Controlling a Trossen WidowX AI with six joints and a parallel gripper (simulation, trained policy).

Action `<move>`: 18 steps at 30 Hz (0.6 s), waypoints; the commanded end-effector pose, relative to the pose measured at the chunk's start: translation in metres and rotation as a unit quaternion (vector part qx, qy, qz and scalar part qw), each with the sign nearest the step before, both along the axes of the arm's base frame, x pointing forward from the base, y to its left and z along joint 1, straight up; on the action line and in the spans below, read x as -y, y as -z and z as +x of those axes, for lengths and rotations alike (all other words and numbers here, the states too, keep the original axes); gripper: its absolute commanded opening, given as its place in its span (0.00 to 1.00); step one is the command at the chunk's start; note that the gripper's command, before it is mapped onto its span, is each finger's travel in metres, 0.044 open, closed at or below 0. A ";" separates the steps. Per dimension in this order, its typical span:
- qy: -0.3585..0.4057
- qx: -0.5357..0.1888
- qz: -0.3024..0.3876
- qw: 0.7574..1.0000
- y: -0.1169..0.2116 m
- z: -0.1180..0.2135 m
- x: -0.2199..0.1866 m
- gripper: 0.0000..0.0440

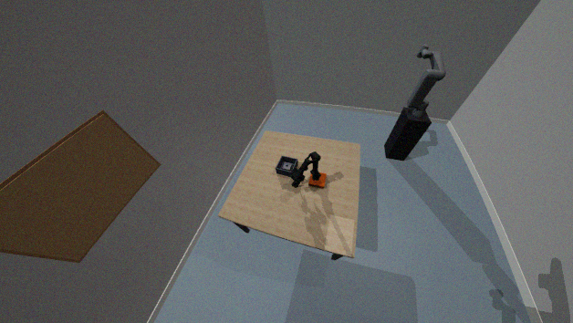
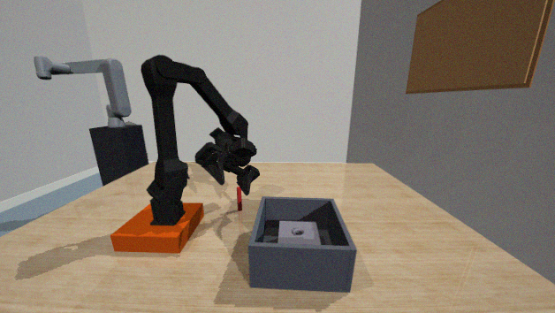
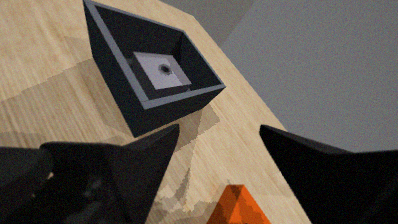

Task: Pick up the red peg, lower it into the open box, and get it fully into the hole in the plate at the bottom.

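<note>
Currently your gripper (image 1: 296,182) (image 2: 234,187) (image 3: 218,128) hangs wide open, nothing held, and in the exterior view the red peg (image 2: 239,199) stands upright on the table (image 2: 398,230) (image 1: 255,192) (image 3: 40,75) at the open box's (image 2: 302,267) (image 1: 286,173) (image 3: 117,60) eleven o'clock, likely upright to suit a straight grasp.

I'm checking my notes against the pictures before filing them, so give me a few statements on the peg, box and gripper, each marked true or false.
The red peg stands upright on the table. True.
The peg is in the plate's hole. False: the hole is unfilled, and the peg is outside the box.
The fingers are spread apart. True.
The box has a lid on. False: its top is open.
The arm's base is orange. True.
</note>
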State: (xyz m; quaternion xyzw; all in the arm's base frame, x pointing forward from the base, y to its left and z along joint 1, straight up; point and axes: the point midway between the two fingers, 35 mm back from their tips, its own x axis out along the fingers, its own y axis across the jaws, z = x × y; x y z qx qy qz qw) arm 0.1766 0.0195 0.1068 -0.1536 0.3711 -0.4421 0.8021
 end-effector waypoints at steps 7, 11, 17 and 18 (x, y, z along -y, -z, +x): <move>0.026 -0.019 0.118 0.992 0.029 0.001 -0.028 1.00; 0.034 -0.027 0.187 0.981 0.037 0.006 -0.049 0.99; 0.039 -0.036 0.282 0.958 0.041 0.015 -0.082 0.88; 0.039 -0.038 0.294 0.954 0.041 0.016 -0.086 0.85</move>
